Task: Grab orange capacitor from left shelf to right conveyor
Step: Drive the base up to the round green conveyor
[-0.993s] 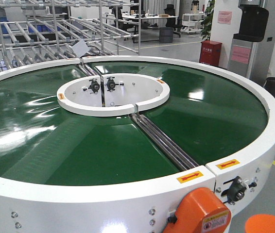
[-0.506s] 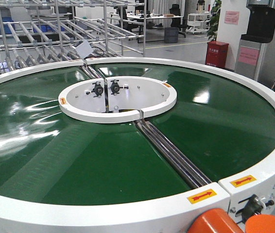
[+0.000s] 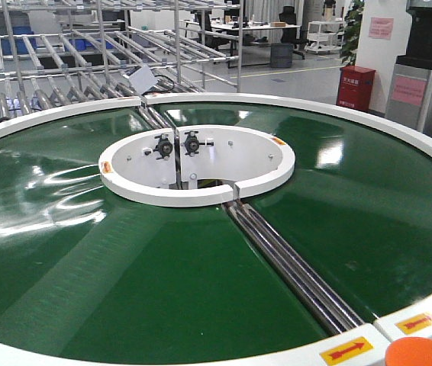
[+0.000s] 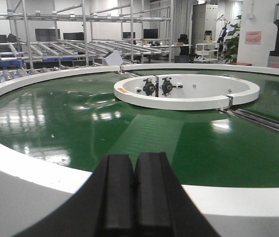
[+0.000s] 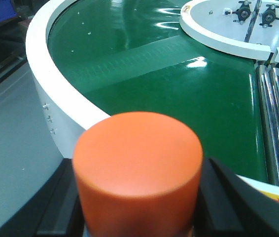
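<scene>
Closer than a second ago, the right conveyor (image 3: 162, 267) is now filling the front view: its white inner ring (image 3: 201, 164) is sitting further right and lower, and the orange motor cover that was showing below the rim is no longer in the picture. The glossy green belt is catching ceiling lights, with a pair of steel rollers (image 3: 292, 267) running from the ring out to the near rim beside a yellow arrow label (image 3: 346, 351). Metal roller racks (image 3: 63, 84) are standing behind the far rim.

The right gripper (image 5: 138, 202) is pinching the orange capacitor (image 5: 138, 163), its black fingers (image 5: 55, 207) pressing on either side (only the rounded top is showing, blurred). The capacitor is hanging at the conveyor's near white rim, with the belt lying just beyond; whether it is over the belt itself I cannot tell. In the front view its orange top (image 3: 422, 352) is peeking in at the bottom right corner.

The left gripper (image 4: 134, 192) is hovering outside the rim with its fingers pressed together on nothing.
</scene>
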